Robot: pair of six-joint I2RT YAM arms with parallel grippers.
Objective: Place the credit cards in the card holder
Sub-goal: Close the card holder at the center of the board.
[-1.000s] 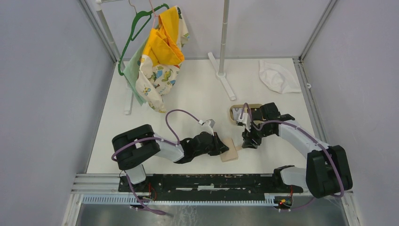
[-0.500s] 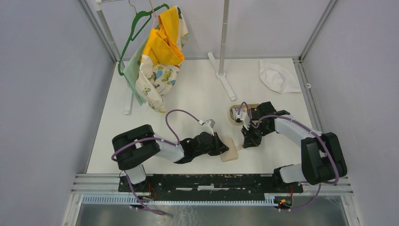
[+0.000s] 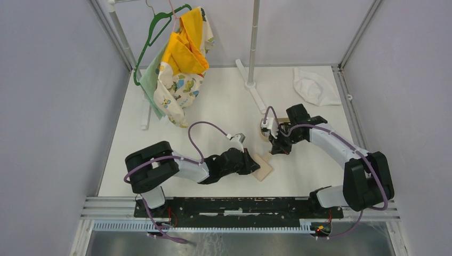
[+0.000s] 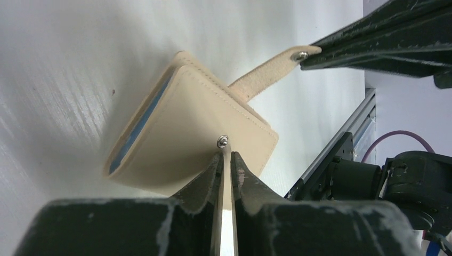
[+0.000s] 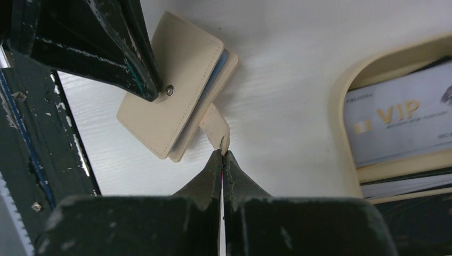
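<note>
Right wrist view shows your right gripper (image 5: 222, 154) clenched on the snap tab (image 5: 216, 125). Just beyond, your left gripper (image 4: 226, 160) presses on the card holder (image 5: 181, 58) cover at its stud. Farther off, the credit cards (image 5: 400, 128) lie in the oval tray (image 5: 341, 106), so none appear loaded yet and all the loading is left.

top cam sits high up behind the arm bases and looks steeply down over the whole table (image 3: 224, 101). left wrist cam rides low, staring out past the left gripper (image 4: 225, 156), right up close on the card holder (image 4: 197, 133). right wrist cam looks down past the right gripper (image 5: 222, 154) at that same card holder from its other side, tray (image 5: 341, 106) rim at the right. all three share the holder.
</note>
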